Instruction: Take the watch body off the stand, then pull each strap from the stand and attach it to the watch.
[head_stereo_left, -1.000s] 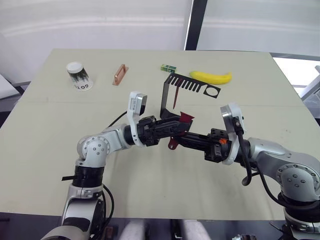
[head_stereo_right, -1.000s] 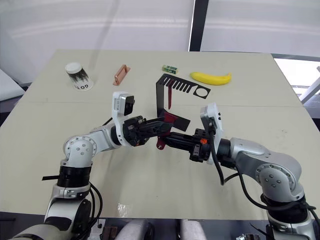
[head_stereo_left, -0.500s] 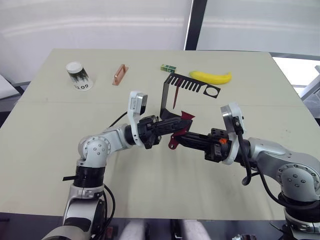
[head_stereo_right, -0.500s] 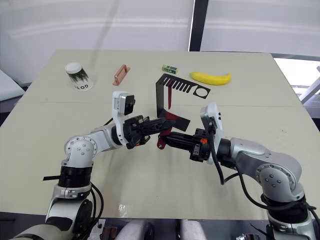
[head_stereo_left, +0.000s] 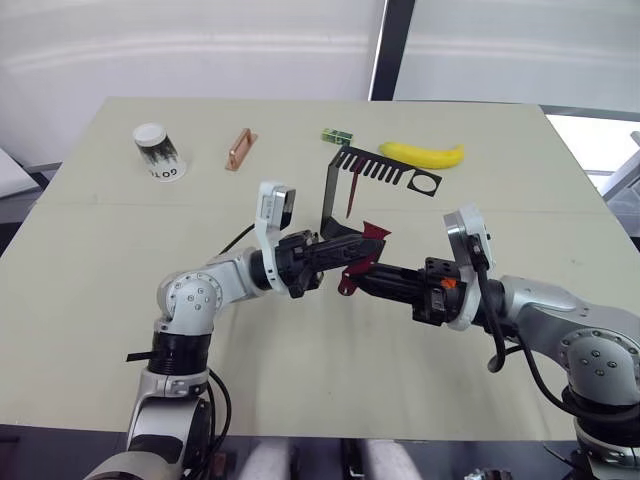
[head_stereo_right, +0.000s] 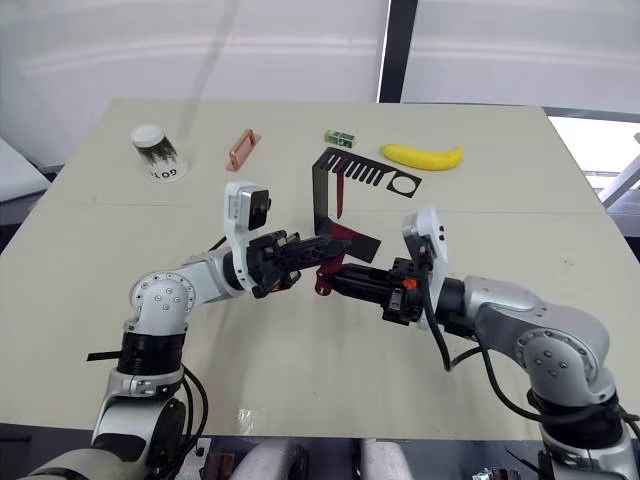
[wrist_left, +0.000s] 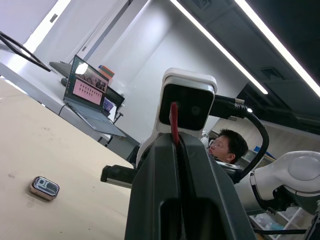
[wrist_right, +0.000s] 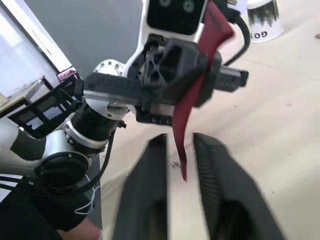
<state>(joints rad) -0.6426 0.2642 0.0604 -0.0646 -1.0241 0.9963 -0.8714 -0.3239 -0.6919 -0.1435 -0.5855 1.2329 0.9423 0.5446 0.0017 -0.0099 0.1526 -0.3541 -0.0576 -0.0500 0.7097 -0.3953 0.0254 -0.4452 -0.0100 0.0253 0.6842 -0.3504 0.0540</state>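
Observation:
My left gripper is shut on a maroon strap, held in the air just in front of the black stand. The strap's lower end hangs down between the open fingers of my right gripper, which points at it from the right. A second maroon strap still hangs from the stand's slotted top arm. The watch body lies flat on the table in the left wrist view, screen up; the arms hide it in the head views.
At the back of the table are a paper cup, a copper bar, a small green block and a banana. A person sits beyond the table behind my right arm.
My right gripper has drawn back slightly to the right, its tips now just at the strap's lower end. The left gripper has closed on the strap and has moved up a little.

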